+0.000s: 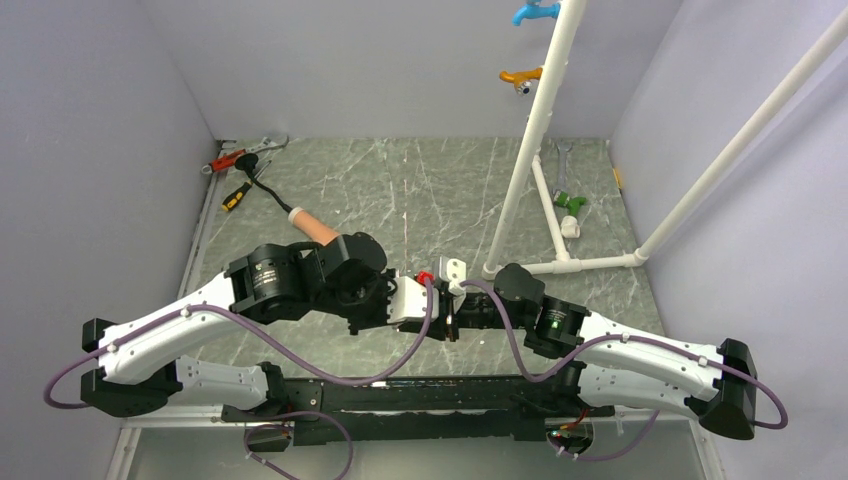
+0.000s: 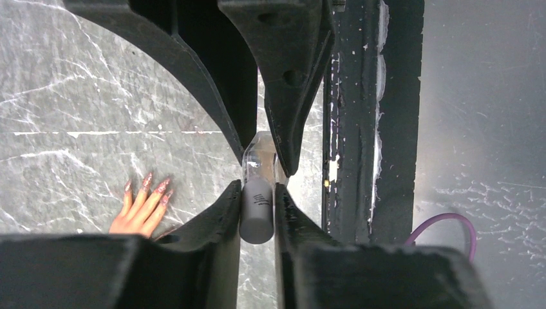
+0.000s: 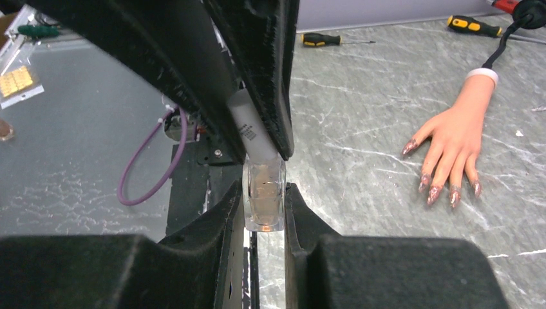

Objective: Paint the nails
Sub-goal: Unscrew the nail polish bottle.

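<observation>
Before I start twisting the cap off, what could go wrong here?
1. The left pincer grips the grey cap and the right pincer the clear bottle, tips nearly touching; a twist could clash them or let the glass slip and spill.
2. The mannequin hand appears to lie unfixed on the table, so brush pressure on the nails may shove it.

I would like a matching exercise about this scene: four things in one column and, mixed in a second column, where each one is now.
1. grey cap
2. clear bottle
3. mannequin hand
4. white pipe frame

A. lying on the table, fingers spread
B. held by the right gripper
C. standing at the table's right side
D. held by the left gripper

Pairs: 1-D, 2-B, 3-A, 4-C
</observation>
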You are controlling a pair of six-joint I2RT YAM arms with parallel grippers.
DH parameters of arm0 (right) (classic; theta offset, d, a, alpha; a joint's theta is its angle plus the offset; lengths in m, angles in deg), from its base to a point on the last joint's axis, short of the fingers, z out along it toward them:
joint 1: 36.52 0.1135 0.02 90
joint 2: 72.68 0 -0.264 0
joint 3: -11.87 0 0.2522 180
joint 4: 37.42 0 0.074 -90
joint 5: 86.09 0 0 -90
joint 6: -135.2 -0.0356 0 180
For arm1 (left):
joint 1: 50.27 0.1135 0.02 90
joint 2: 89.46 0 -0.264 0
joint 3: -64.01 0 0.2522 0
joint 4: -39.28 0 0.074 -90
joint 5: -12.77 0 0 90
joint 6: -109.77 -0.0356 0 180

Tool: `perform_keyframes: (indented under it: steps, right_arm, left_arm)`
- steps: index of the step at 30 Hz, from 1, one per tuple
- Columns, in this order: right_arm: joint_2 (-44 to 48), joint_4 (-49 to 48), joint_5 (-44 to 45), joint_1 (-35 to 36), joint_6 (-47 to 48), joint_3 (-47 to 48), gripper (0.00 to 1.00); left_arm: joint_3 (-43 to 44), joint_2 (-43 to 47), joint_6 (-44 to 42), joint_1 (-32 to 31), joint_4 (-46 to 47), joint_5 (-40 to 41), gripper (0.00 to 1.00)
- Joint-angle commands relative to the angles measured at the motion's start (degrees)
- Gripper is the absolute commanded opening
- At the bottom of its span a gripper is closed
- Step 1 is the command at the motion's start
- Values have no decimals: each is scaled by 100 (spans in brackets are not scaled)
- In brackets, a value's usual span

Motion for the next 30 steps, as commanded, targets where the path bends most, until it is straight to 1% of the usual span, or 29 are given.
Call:
perform_keyframes:
  steps: [1, 3, 4, 9, 15, 18, 19, 24, 27, 30]
  right_arm:
    - [73, -342, -120, 22, -56, 215, 0]
    - [79, -359, -104, 22, -59, 204, 0]
    - [77, -361, -106, 23, -54, 196, 0]
    - [70, -371, -48, 22, -49, 179, 0]
    - [146, -433, 33, 22, -47, 128, 0]
    - [187, -417, 105, 22, -45, 107, 0]
    - [183, -403, 111, 22, -35, 111, 0]
    - [199, -379, 130, 21, -38, 119, 0]
    - [226, -381, 120, 23, -50, 115, 0]
    - [256, -354, 138, 20, -58, 121, 0]
  left_arm:
    - [17, 58, 70, -43, -5, 61, 14]
    - [-11, 67, 131, -49, 38, -5, 1]
    - [-43, 69, 190, -51, 78, -35, 0]
    - [-266, 106, 636, -60, 393, -137, 0]
    - [-334, 157, 1506, -60, 734, -142, 0]
    - [-314, 150, 1878, -60, 866, -335, 0]
    - [-287, 130, 2153, -60, 870, -330, 0]
    - [-139, 40, 2674, -60, 804, -37, 0]
    - [-396, 172, 2800, -60, 1031, 18, 0]
    - [-459, 222, 2914, -60, 1099, 176, 0]
